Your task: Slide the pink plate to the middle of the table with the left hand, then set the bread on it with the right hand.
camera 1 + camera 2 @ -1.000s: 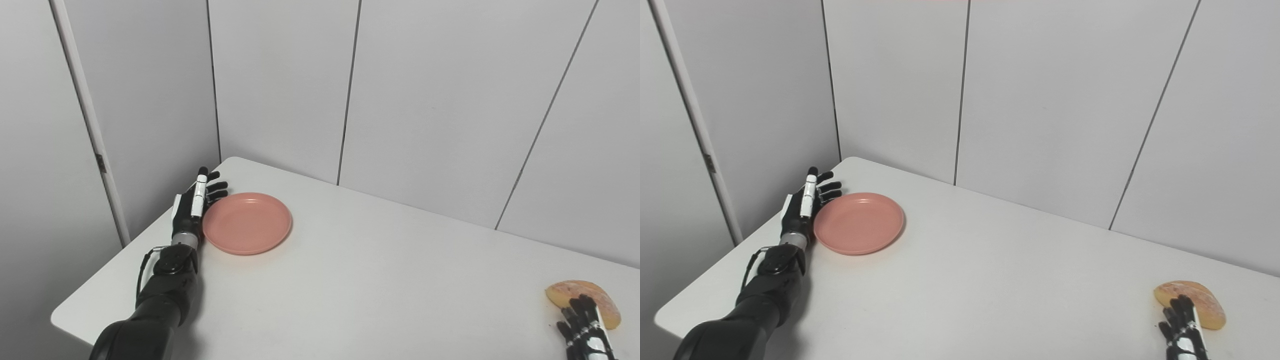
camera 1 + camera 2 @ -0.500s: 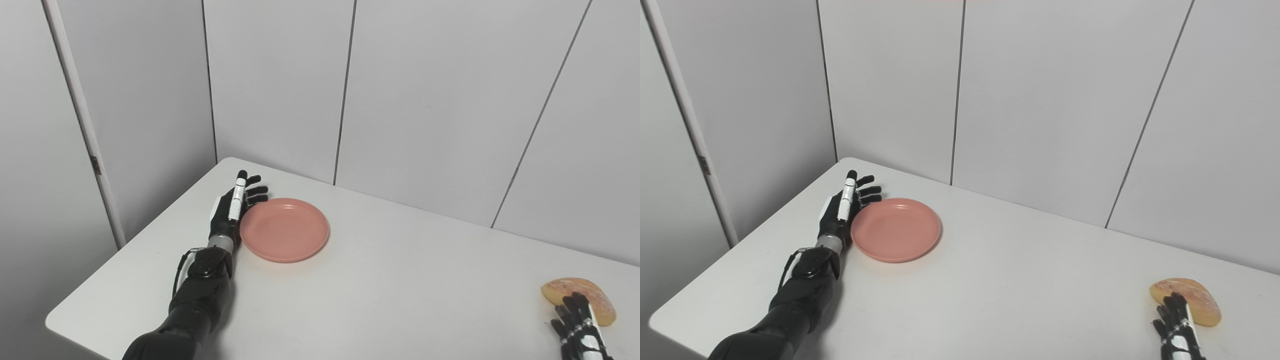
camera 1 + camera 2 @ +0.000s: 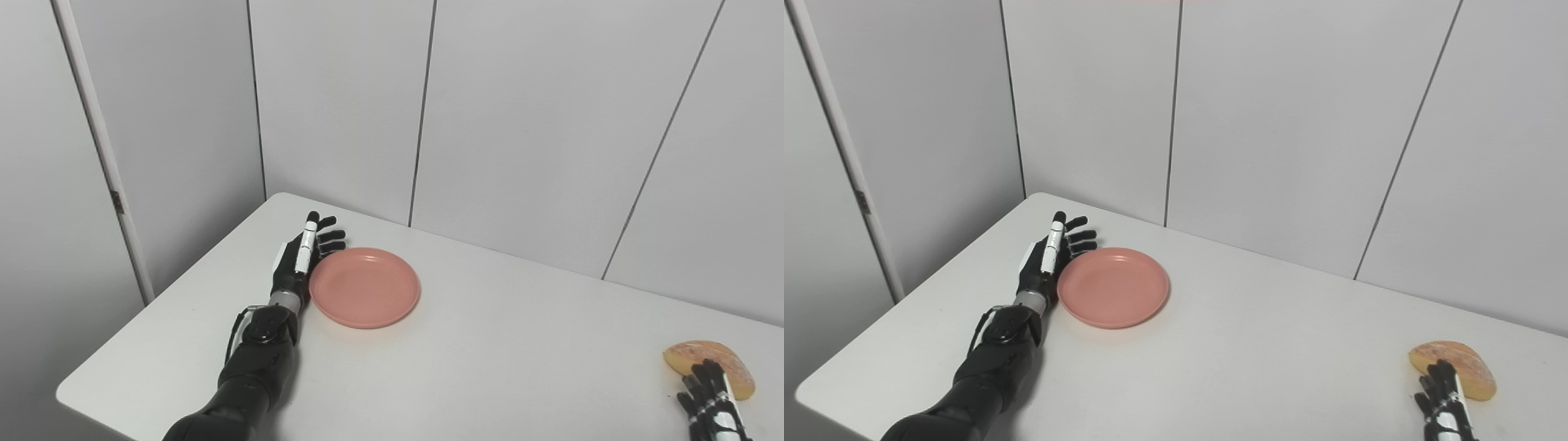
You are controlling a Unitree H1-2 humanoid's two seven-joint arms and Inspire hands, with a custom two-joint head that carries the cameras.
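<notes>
Pink plate [image 3: 364, 286] rim touches flat, spread left hand [image 3: 298, 260]; bare table [image 3: 490, 343] lies rightward.

1. A plate [image 3: 365, 288] sits on the table [image 3: 465, 367] in its left half, nearer the far edge than the near edge.
2. The left hand [image 3: 298, 260] lies flat against the plate's left rim, its arm reaching in from the near-left corner.
3. A piece of bread [image 3: 710, 358] lies by the table's right edge, well apart from the plate.
4. The right hand [image 3: 710, 401] rests just in front of the bread, fingertips touching or overlapping its near side.
</notes>
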